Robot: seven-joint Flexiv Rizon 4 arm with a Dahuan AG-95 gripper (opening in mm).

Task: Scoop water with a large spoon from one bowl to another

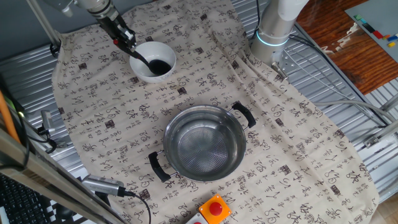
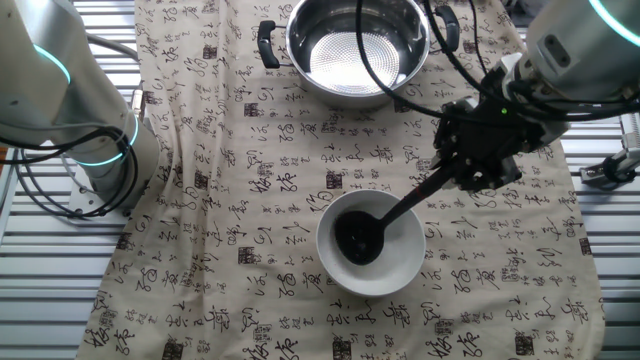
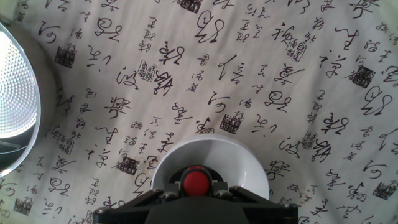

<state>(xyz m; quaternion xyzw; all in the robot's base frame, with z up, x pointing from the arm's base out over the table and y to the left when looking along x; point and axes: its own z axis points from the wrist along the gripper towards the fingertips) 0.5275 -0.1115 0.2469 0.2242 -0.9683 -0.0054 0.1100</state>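
Table: cloth printed with black calligraphy covers it, over ribbed metal.
Pot: steel, two black loop handles, standing well apart from the bowl; its inside shines and I cannot tell whether it holds water.
Bowl: small, white, upright on the cloth — the ladle's scoop sits inside it.
Ladle: black scoop down in the bowl, thin handle rising at a slant up to the gripper; its red tip shows in the hand view, in front of the bowl's inside.
Gripper: clamped on the ladle's handle, held above the cloth just beside the bowl.
Arm base: white with a glowing ring, at the table's edge.
Red button: on the near edge, beside the pot — apart from it.
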